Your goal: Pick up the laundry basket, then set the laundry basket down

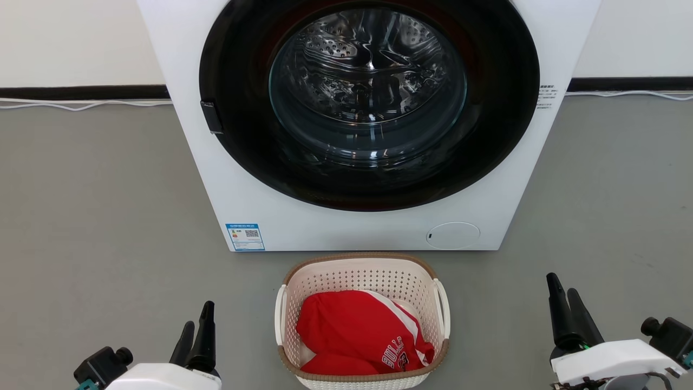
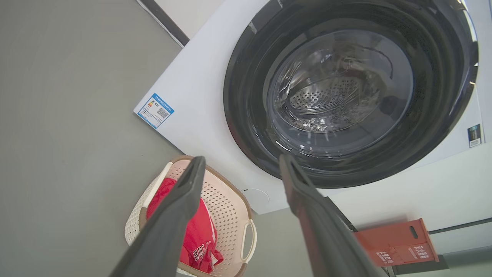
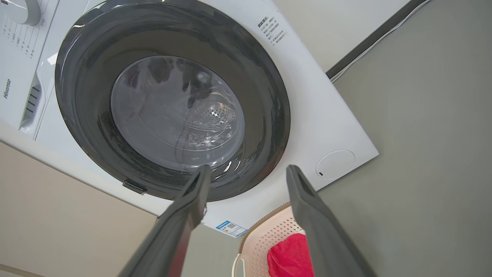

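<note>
Basket (image 1: 363, 277): stood on floor (image 1: 97, 216) before washer (image 1: 216, 179), red garment (image 1: 352, 330) inside. Left end effector (image 1: 198, 325) and right end effector (image 1: 563, 292): fingers apart, empty, flanked it. Risk: uneven grips could tilt it, spilling garment.

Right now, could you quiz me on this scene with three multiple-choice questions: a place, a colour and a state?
1. Where is the laundry basket? A on the floor before the washing machine; B atop it; C inside its drum.
2. What colour is the garment in the basket? A blue; B red; C green.
3. How are the left gripper and right gripper? A both open, empty; B both gripping handles; C one holding cloth.
Answers: 1 A, it stands on floor at the machine's front. 2 B, red with white trim. 3 A, both gape, touching nothing.
</note>
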Available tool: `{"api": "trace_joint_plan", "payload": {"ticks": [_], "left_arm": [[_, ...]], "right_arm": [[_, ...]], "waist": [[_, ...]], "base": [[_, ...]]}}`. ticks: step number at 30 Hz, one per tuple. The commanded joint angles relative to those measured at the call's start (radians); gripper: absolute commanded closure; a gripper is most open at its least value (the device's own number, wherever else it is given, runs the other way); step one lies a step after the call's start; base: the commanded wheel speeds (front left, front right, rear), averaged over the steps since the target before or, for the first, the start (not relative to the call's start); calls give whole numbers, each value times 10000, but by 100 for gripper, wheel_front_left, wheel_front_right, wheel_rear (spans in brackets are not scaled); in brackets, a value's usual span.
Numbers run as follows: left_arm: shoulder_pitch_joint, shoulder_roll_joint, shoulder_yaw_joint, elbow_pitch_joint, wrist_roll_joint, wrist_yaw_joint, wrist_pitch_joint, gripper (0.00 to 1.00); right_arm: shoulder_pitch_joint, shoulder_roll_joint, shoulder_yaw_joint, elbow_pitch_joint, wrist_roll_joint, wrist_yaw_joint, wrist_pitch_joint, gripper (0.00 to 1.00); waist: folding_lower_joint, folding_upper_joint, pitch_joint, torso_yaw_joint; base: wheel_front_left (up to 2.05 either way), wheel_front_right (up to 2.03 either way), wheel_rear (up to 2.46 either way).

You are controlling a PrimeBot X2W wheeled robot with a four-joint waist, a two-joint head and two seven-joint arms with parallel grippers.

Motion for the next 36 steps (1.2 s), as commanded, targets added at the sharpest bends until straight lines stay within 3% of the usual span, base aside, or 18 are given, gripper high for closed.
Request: {"api": "trace_joint_plan", "payload": {"ticks": [1,36], "left_arm": [[-425,75,82,-292,389,76,-125,0],[-457,130,-140,-482,4668,483,-1122,0]], "right_arm": [[-458,-143,154,-236,-391,36,-195,0],[-455,-314,423,-70,-4721,57,-1194,0]], "waist": [[-1,-1,2,10],[-1,-1,33,23]], "base": [[0,0,0],[0,0,0]]}}
